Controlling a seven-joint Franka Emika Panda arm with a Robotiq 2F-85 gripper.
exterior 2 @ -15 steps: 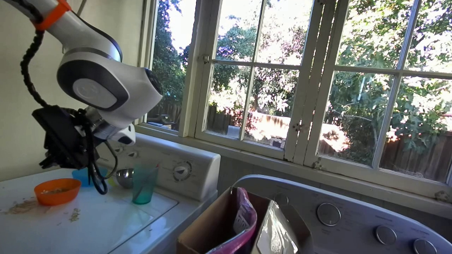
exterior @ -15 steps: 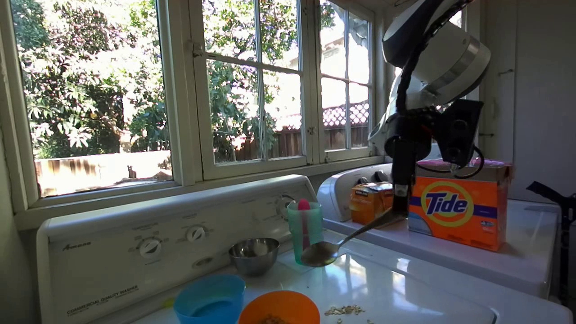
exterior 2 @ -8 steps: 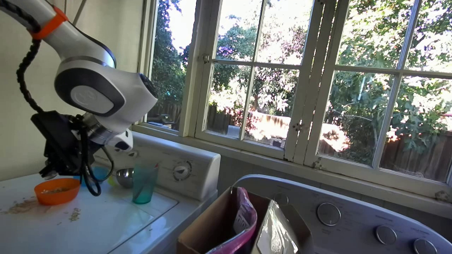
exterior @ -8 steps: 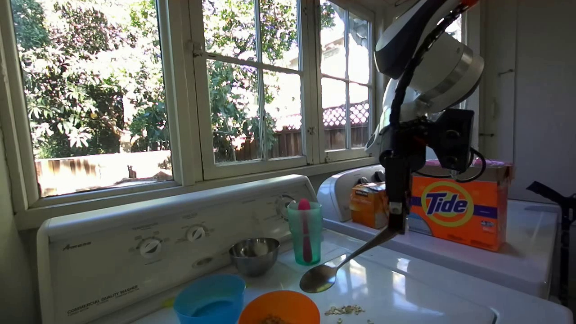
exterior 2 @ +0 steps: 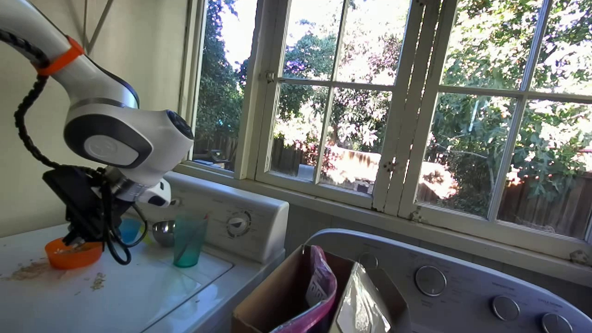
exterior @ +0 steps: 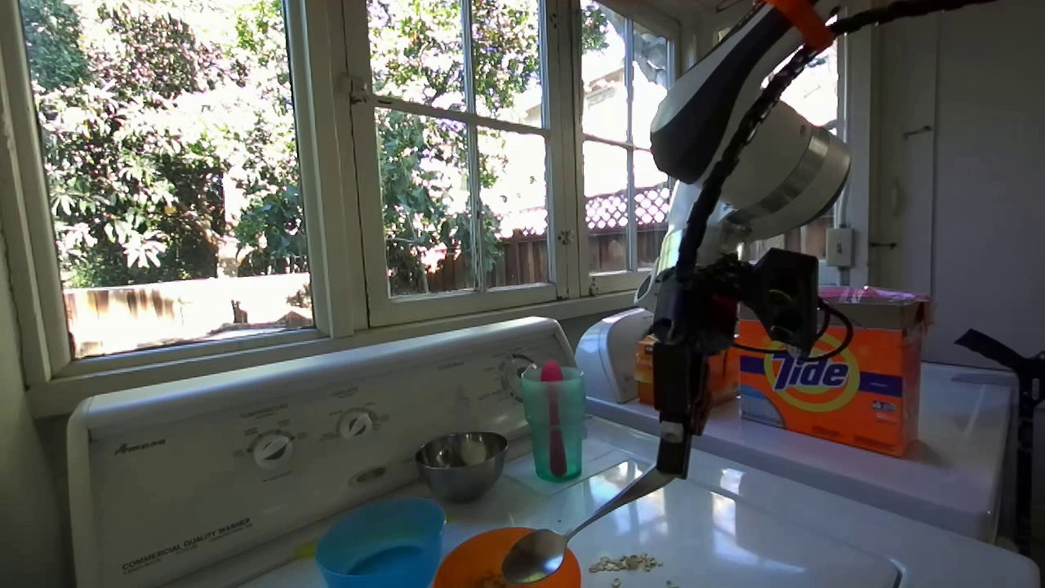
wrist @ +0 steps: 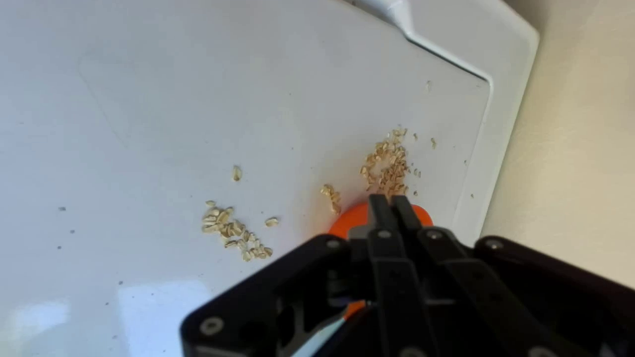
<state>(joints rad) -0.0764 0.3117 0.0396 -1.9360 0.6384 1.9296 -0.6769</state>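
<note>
Gripper (exterior: 673,459) was clamped on the metal spoon (exterior: 540,555), which tilted down at the orange bowl (exterior: 468,557) in an exterior view, though I honestly couldn't tell if it was above or inside. Blue bowl (exterior: 351,549) sat just left, steel bowl (exterior: 461,475) and green cup (exterior: 573,434) farther back, loose flakes (exterior: 626,563) off right.

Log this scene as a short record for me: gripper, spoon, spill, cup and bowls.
Gripper: closed around the handle of the spoon
Spoon: slanting down, bowl end at the mouth of the orange bowl; contact unclear
Spill: pale flakes on the washer lid
Cup: green, upright, pink utensil inside
Bowls: orange bowl with flakes inside, blue bowl beside it, metal bowl near the cup
</note>
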